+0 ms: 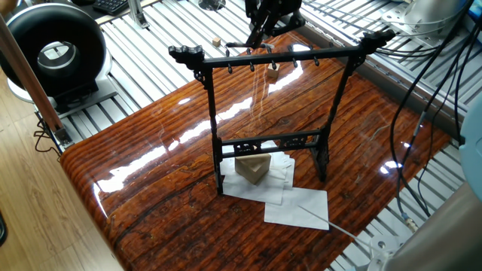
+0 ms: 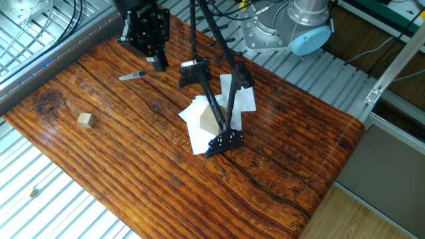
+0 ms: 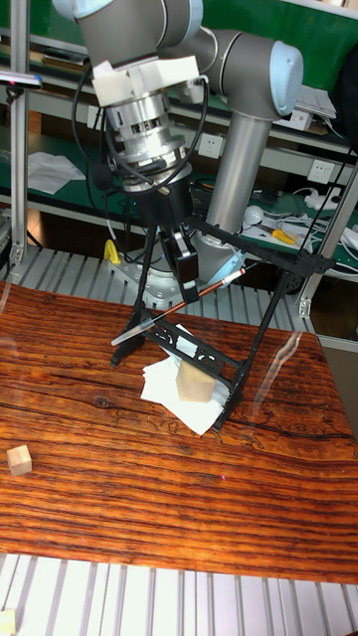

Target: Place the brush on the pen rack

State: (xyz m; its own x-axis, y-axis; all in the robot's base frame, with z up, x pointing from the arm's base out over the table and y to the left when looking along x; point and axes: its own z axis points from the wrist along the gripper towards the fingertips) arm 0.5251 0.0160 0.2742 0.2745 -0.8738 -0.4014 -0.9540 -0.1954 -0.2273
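The brush is off the bench, tilted with its pale tip low and its red-banded end high, pinched near its middle by the fingers of the gripper. It hangs behind the pen rack, at about the level of the top crossbar with its row of pegs. The rack stands on the wooden bench, with loose white sheets of paper between its feet. A tan wedge-shaped block sits on the paper between the uprights. A small wooden cube lies well apart, near the bench edge.
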